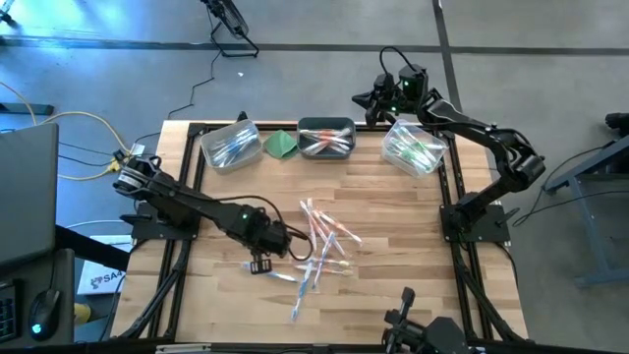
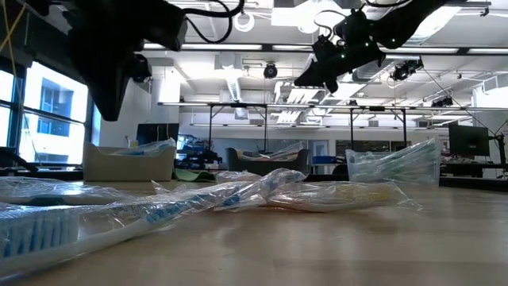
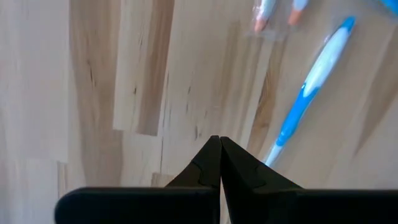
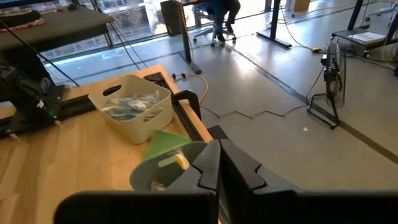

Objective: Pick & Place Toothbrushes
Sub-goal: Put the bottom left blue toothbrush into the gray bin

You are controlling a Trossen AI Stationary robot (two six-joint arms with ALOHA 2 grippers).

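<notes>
Toothbrushes (image 1: 319,241) beside closed left claw (image 1: 298,235) (empty).

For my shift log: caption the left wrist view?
Shut left gripper over the bare wooden table, beside a wrapped blue-and-white plastic toothbrush.

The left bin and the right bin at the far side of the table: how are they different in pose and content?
The left bin sits inside the table's far edge, beside the green cloth; the right bin sits at the far right corner, turned more askew. The left bin holds mostly blue toothbrushes, the right bin mostly green ones. Both are pale, open-topped and already hold toothbrushes.
</notes>
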